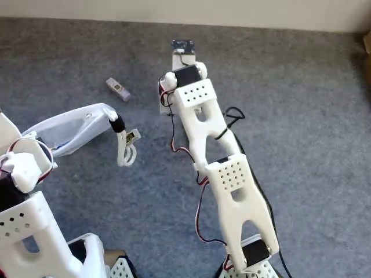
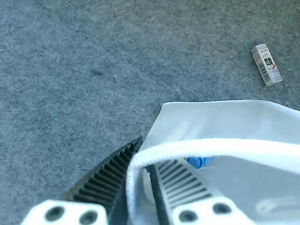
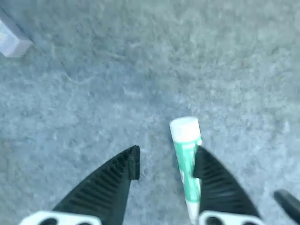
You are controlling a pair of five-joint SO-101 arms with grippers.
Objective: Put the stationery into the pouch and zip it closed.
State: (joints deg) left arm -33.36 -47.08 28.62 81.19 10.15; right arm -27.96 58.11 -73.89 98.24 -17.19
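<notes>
A white see-through pouch lies open at the left of the grey carpet, with its zip pull and loop hanging off the right end. My left gripper is shut on the pouch rim, one jaw outside and one inside. Something blue shows inside the pouch. My right gripper stands open just over the carpet. A green and white tube lies between its jaws, against one finger. A small white box rests on the carpet beyond the pouch.
The right arm stretches from the near edge up the middle of the carpet. A small circuit board sits beyond its wrist. The small white box lies close to the pouch mouth, and its corner shows past the right gripper.
</notes>
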